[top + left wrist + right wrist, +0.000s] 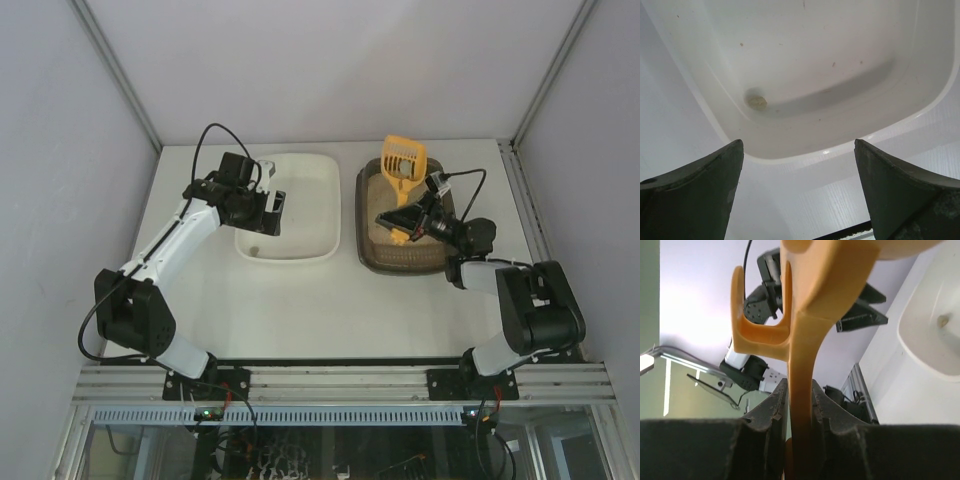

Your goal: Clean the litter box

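The dark brown litter box [395, 262] with beige litter stands right of centre. My right gripper [405, 222] is shut on the handle of the yellow slotted scoop [403, 160]. The scoop is held over the box's far end, with a pale clump [401, 171] lying in its head. In the right wrist view the handle [810, 340] runs up between my closed gripper [799, 390]. My left gripper [272, 208] is open and empty over the white tub [305, 190]. In the left wrist view the gripper [797, 145] hangs over the tub's near rim.
One small clump [756, 102] lies in a corner of the tub [840, 60]; the tub also shows in the right wrist view [927, 347]. White walls enclose the table on three sides. The aluminium rail [340, 380] runs along the near edge.
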